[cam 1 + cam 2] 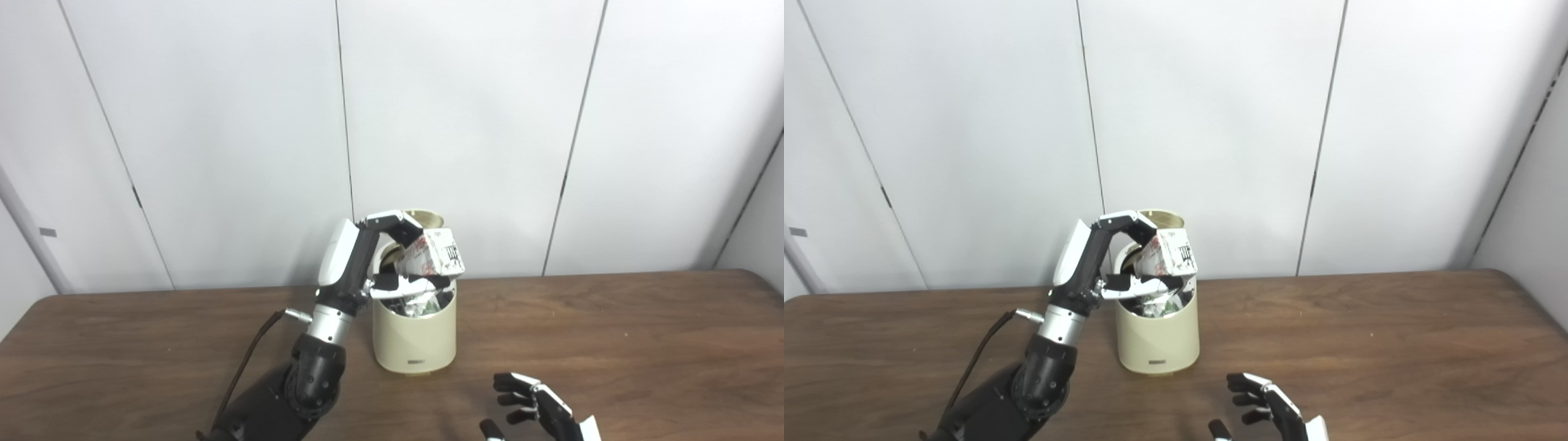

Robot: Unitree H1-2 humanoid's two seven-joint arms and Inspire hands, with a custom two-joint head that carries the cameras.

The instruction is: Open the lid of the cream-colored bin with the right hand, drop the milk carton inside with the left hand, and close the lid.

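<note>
A cream-colored bin stands on the brown table, its lid swung up at the back. My left hand hangs over the bin's mouth, shut on a white milk carton with red and black print. The carton lies tilted just above the rim. Crumpled waste shows inside the bin under it. My right hand rests low near the table's front edge, to the right of the bin, fingers apart and holding nothing. It is clear of the lid.
The wooden table stretches wide to the right and left of the bin. White wall panels stand close behind it. A dark cable runs along my left forearm.
</note>
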